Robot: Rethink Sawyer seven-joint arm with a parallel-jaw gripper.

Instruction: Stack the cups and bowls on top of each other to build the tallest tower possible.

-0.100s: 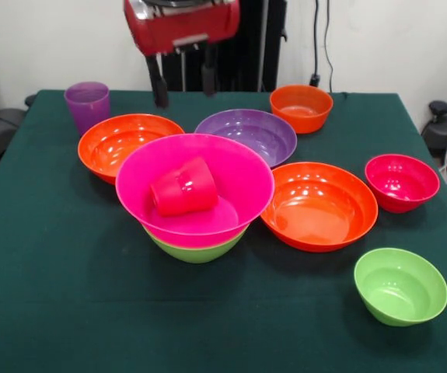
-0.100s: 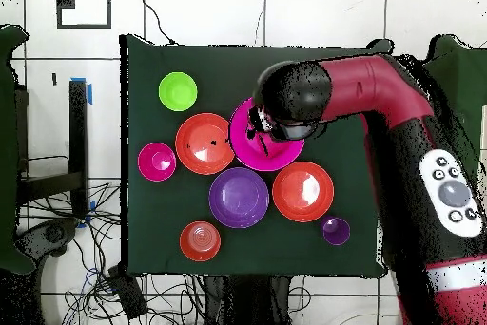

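The tower is a wide hot pink bowl nested in a lime green bowl at the bottom. Inside the top bowl a red-pink cup lies on its side. My gripper hangs high above the tower, open, its two black fingers apart and holding nothing. A purple cup stands upright at the far left. In the overhead view my arm covers part of the hot pink bowl.
Loose bowls ring the tower: an orange bowl on the left, a purple bowl behind, a small orange bowl farther back, a large orange bowl on the right, a red-pink bowl and a lime green bowl.
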